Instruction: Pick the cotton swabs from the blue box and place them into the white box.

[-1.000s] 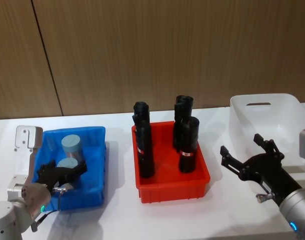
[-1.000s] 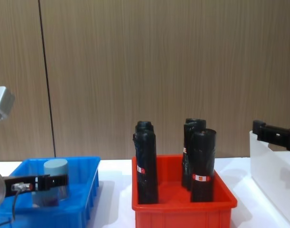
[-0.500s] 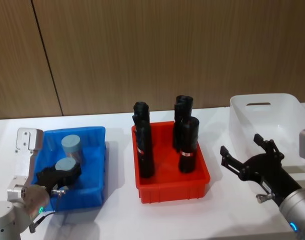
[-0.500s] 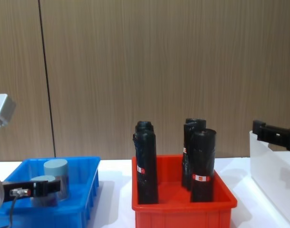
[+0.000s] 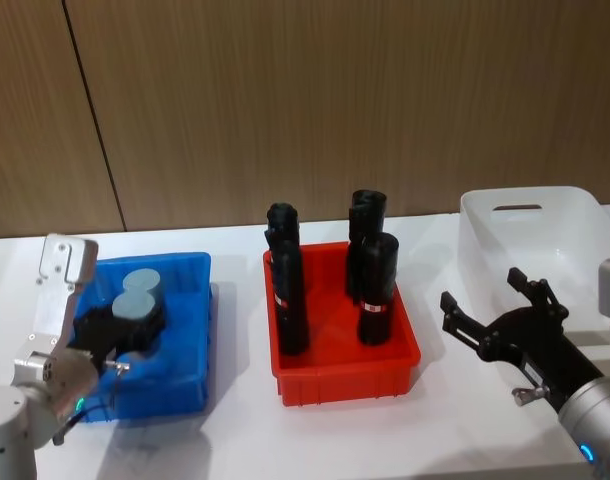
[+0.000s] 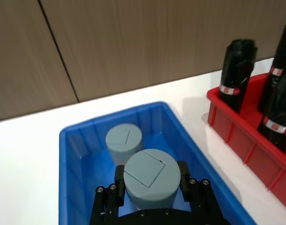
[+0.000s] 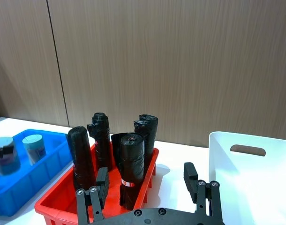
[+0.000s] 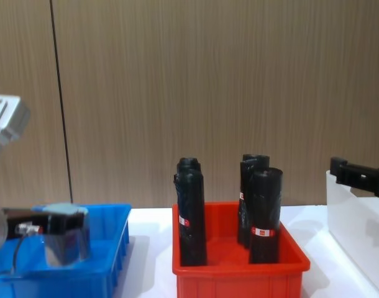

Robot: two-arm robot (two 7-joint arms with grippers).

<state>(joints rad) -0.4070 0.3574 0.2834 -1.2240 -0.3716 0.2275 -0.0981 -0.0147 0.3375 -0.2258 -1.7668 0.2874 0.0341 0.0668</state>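
Gripping one jar of the cotton swabs [image 6: 150, 176] with the left gripper [image 5: 133, 315], jaws pressing against opposite sides of the jar, over the inside of the blue box [image 5: 190, 385]. Holding it upright, just beside the second jar [image 6: 124, 140] standing toward the box's far end. Hovering with the right gripper [image 5: 482, 290] above the table [image 5: 235, 430], between the red bin [image 5: 345, 385] and the white box [image 5: 485, 250], jaws spreading wide apart, touching nothing

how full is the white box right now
Looks empty: the white box shows a bare inside; the right gripper hides its near part.
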